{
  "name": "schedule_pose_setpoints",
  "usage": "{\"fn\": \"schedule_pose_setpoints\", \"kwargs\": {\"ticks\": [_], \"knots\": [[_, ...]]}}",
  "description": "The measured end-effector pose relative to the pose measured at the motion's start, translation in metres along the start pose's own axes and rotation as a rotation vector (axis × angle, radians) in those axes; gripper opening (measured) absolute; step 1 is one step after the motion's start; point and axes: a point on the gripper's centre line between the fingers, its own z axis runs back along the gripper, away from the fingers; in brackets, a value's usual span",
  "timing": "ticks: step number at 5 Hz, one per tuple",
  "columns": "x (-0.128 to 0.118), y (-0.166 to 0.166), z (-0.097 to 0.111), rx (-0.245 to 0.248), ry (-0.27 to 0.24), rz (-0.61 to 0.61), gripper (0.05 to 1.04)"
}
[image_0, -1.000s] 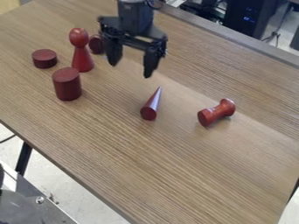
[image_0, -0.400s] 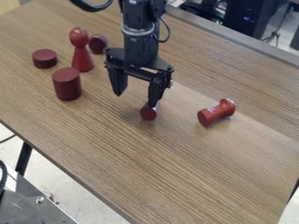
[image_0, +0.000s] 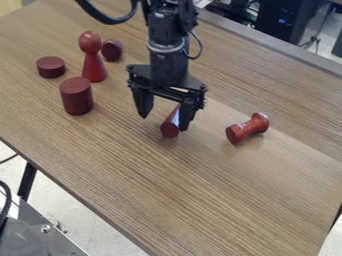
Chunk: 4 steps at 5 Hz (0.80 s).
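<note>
On the table, the cone lies between cylinder and spool.

Black arm in from top edge, above cone in view; wrist nearly upright. Gripper pointing down at cone, fingers spread wide: one left of cone in view, other overlapping its right side. Contact with cone unclear.

Gripper moved down, rightward in view; red cone now shows between fingers
</note>
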Motion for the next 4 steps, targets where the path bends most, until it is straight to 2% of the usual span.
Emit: {"fn": "schedule_pose_setpoints", "kwargs": {"ticks": [2, 4], "knots": [[0.004, -0.014, 0.001, 0.005, -0.024, -0.032, 0.999], [0.002, -0.013, -0.021, 0.010, 0.020, 0.006, 0.973]]}}
